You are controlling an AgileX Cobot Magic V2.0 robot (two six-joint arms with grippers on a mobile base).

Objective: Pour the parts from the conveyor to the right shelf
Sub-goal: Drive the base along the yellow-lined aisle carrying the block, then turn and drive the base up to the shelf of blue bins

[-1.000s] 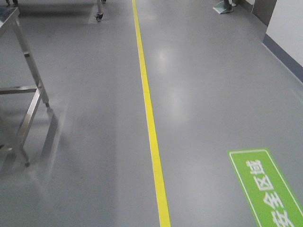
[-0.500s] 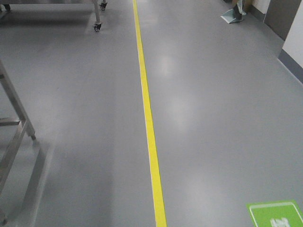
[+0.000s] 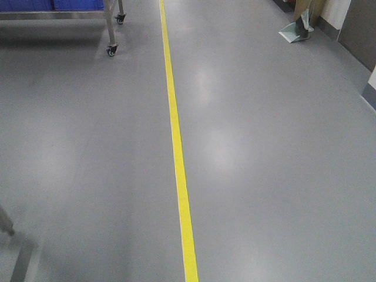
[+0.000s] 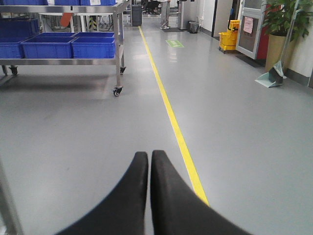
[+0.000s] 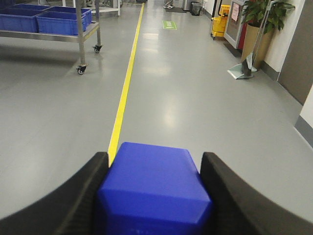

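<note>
While the right end effector (image 5: 154, 164) pinches a blue part (image 5: 154, 191) between its two dark fingers, the left end effector (image 4: 149, 157) is pressed together with nothing in it — its tips touch. Both hang over the grey floor (image 3: 276, 176), near a yellow line (image 3: 176, 147). Well ahead, left of that line, stands the shelf (image 4: 63, 61) on casters, with blue bins (image 4: 73, 47) on it. A dustpan (image 5: 242, 69) leans by the right wall, near a potted plant (image 5: 264, 14).
</note>
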